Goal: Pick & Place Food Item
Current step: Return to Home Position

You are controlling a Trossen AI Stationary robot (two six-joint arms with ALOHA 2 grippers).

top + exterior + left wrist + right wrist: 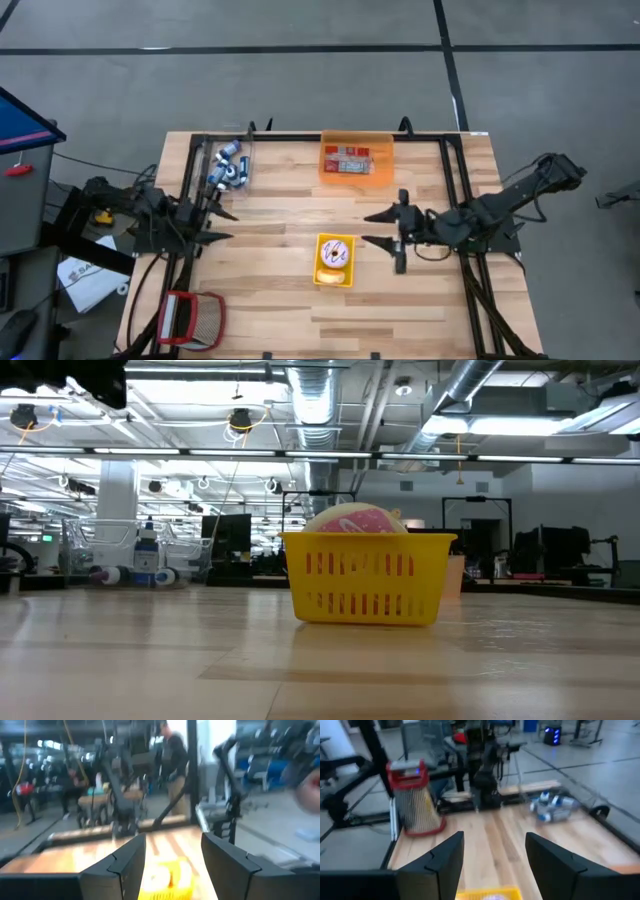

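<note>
A yellow basket (334, 260) stands on the middle of the wooden table and holds a pink-frosted donut (337, 251) and a yellow food item (330, 273). In the low view the donut (352, 520) shows above the basket's rim (366, 540). My left gripper (221, 225) hovers open at the table's left edge, pointing toward the basket, with nothing between its fingers. My right gripper (377, 228) hangs open just right of the basket, also with nothing in it. Each wrist view shows the basket (162, 881) (490, 894) past that arm's spread fingers.
An orange bin (356, 160) with packaged food sits at the table's far edge. A clear tub of blue-and-white cans (228, 166) lies at the far left. A red basket (190, 318) stands at the near left corner. People stand in the room beyond.
</note>
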